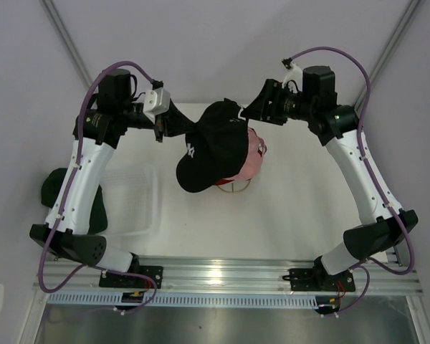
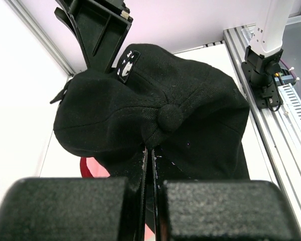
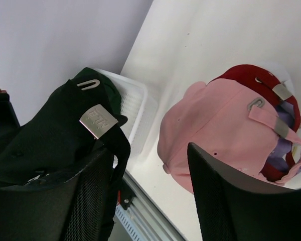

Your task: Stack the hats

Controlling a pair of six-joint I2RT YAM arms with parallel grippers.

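black cap [image 1: 208, 154]: held up over the middle of the table, brim toward the near left, white logo on the front; from above it covers most of the stacked caps, and whether it touches them cannot be told.
left gripper [image 2: 149, 150]: clamped tight on the black cap's crown fabric, close to the top button.
right gripper [image 3: 149, 150]: jaws apart with nothing pinched between them; the black cap's rear strap and metal buckle lie against one finger [image 3: 85, 201].
pink cap [image 3: 215, 125]: top of the stack, its rear strap facing the right wrist camera.
red cap [image 3: 241, 75]: nested under the pink one, rim and strap showing.
lavender cap [image 3: 286, 150]: lowest of the three, only an edge seen.
gold wire stand [image 1: 233, 189]: under the stack, peeking out on the near side.
dark green cap [image 1: 54, 190]: at the table's left edge, partly under the left arm.
white tray [image 1: 140, 204]: between the dark green cap and the stack.
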